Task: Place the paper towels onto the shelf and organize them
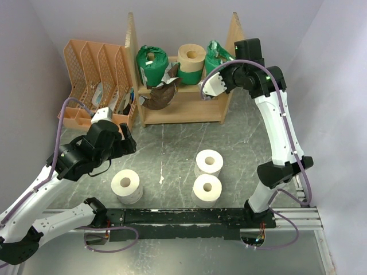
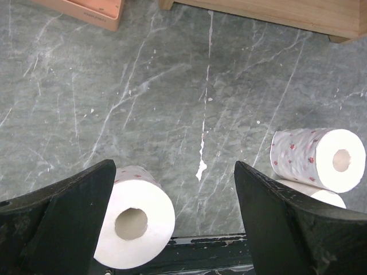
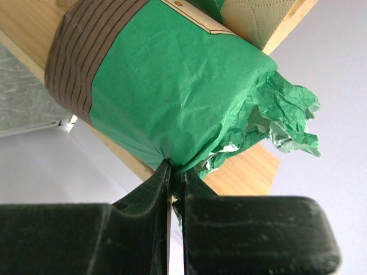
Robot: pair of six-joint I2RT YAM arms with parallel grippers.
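Right fingers (image 3: 150,197) are pinched tight on the crinkly wrapper of a green roll (image 3: 172,97) at the right end of the shelf (image 1: 183,112), and the left fingers (image 2: 63,217) hang wide apart over the counter (image 2: 172,86) with a white roll (image 2: 135,223) right by one finger.

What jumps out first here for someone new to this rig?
The right gripper is at the far right of the wooden shelf, shut on the crinkled wrapper of a green-wrapped roll. Next come three bare white rolls standing on the grey table between the arms, with the open left gripper hovering near the leftmost one.
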